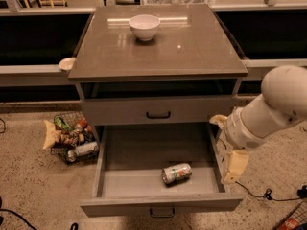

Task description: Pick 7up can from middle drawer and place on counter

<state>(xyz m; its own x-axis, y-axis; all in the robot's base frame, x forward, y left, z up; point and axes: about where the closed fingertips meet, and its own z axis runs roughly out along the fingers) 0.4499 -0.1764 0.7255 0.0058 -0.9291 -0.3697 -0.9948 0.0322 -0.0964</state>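
Note:
The 7up can (176, 173) lies on its side on the floor of the open middle drawer (134, 182), right of the middle and toward the front. My gripper (234, 166) hangs pointing down at the end of the white arm (268, 111), just outside the drawer's right wall and level with the can, about a can's length to its right. It holds nothing that I can see. The counter (192, 51) tops the cabinet above, with a white bowl (144, 27) near its back edge.
A closed upper drawer front with a black handle (158, 111) sits above the open drawer. A wire basket (72, 139) of snacks and a silver can stands on the floor at left. A dark cable (267, 195) lies on the floor at right.

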